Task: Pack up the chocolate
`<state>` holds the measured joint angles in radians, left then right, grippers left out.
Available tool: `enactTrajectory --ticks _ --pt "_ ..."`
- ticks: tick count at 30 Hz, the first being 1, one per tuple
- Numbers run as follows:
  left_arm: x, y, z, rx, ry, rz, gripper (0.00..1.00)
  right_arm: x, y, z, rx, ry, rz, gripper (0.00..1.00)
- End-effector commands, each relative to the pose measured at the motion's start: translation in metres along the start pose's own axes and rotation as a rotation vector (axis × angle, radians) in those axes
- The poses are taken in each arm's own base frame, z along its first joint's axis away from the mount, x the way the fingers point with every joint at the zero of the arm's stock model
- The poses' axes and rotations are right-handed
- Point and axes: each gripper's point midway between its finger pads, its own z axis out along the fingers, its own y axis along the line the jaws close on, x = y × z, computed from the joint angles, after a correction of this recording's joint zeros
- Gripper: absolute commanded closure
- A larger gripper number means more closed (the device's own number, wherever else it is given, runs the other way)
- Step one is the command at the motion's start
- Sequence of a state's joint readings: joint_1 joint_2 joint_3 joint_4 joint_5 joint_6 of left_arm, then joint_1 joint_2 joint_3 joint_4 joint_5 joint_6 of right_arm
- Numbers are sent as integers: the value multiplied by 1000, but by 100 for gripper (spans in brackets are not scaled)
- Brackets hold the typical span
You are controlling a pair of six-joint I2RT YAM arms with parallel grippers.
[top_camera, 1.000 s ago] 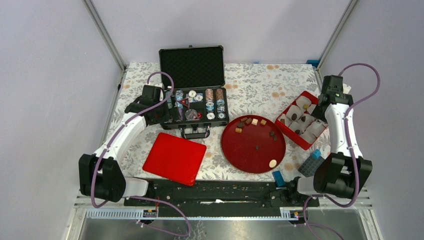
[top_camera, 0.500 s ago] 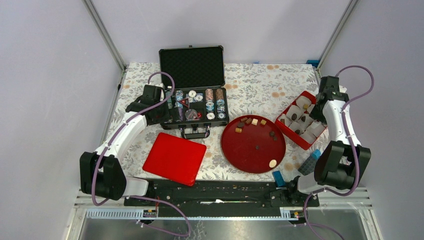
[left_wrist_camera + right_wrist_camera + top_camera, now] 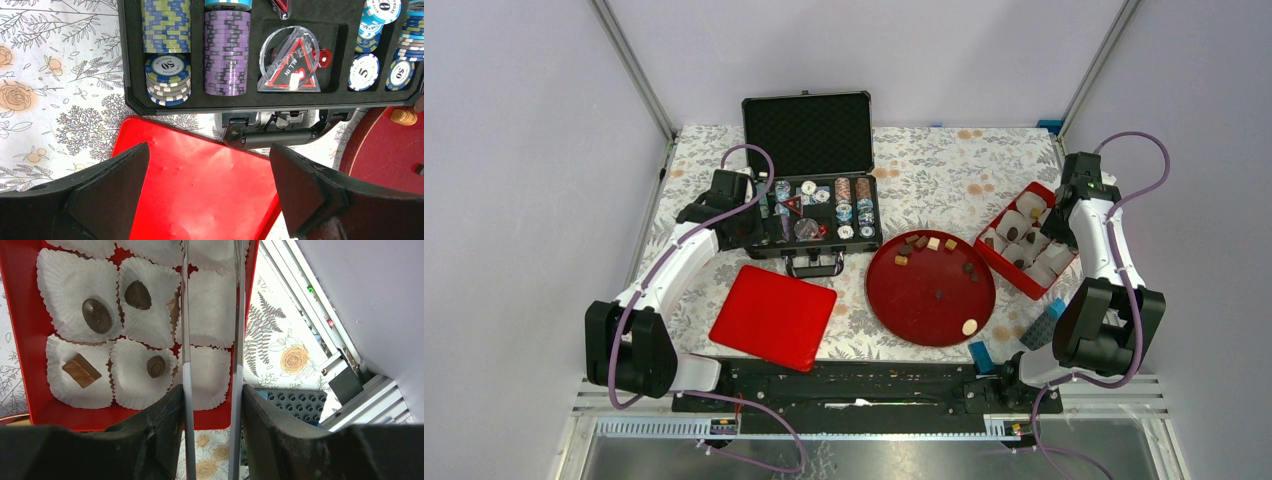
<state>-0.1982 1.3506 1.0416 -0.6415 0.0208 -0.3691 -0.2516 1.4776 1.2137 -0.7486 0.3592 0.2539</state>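
**Red box and red plate share the chocolate**

Chocolate lies in two places. In the right wrist view, four pieces sit each in its own paper cup on the left side of the red box. In the top view, more pieces lie loose on the round red plate at centre, most near its upper left rim and one cream piece by its lower right edge. The right gripper hangs over the box's right-hand cups, its fingers slightly parted, with thin metal strips running forward and nothing pinched between them. The left gripper, spread wide and empty, hovers at the front left corner of the open poker chip case.
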Motion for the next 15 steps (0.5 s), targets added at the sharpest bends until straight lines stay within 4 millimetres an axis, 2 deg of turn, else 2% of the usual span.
enactTrajectory --ticks 1,5,11,15 --pt "-21 -6 -8 9 -67 16 1 -22 -6 -4 33 -69 22 50" --pt "-23 -7 -10 12 -73 18 1 -27 -7 -11 24 -92 31 56" --pt "-24 -11 -13 36 -77 10 1 -42 -8 -47 -52 -172 55 82" --pt "-21 -15 -18 62 -78 1 1 -47 0 -78 -156 -203 68 84"
